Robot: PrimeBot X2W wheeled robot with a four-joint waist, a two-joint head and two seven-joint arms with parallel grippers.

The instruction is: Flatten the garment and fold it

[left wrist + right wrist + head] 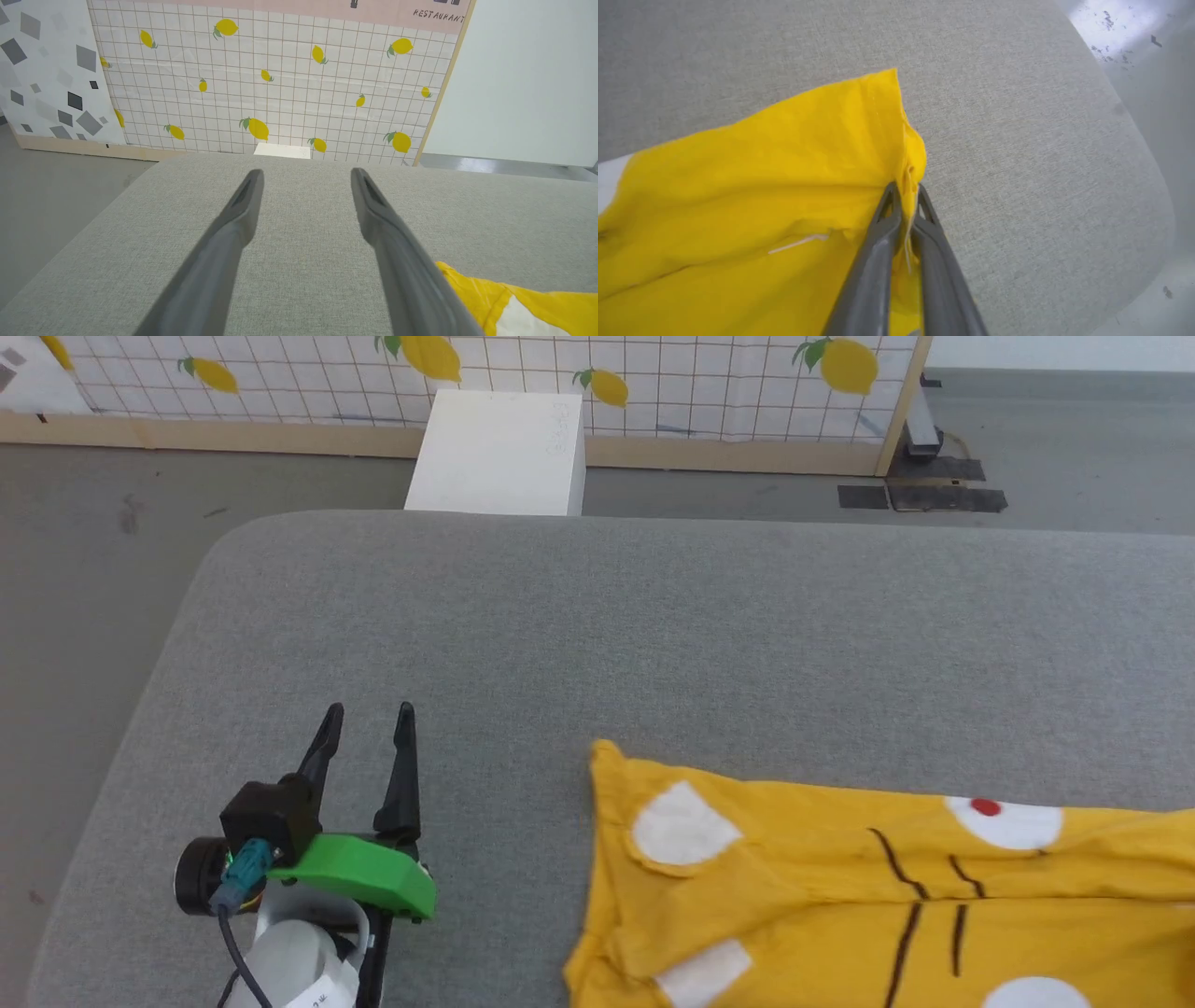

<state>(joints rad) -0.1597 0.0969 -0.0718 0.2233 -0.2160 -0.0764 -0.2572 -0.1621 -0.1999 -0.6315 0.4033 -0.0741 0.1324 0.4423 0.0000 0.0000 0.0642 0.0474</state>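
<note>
In the head view your left gripper [370, 709] sits low at the left, fingers pointing away from you and spread apart with nothing between them. The garment [840, 896] lies flat at the lower right of the grey table [653, 616], its left edge apart from that gripper. Bare table runs ahead to the rounded far-left corner.

From the left wrist, the open fingers hang over bare table, and a yellow corner of the garment shows past the right-hand finger.

From the right wrist, your right gripper [906, 189] is clenched on a bunched edge of the garment, with open table on its right up to the rounded edge
</note>
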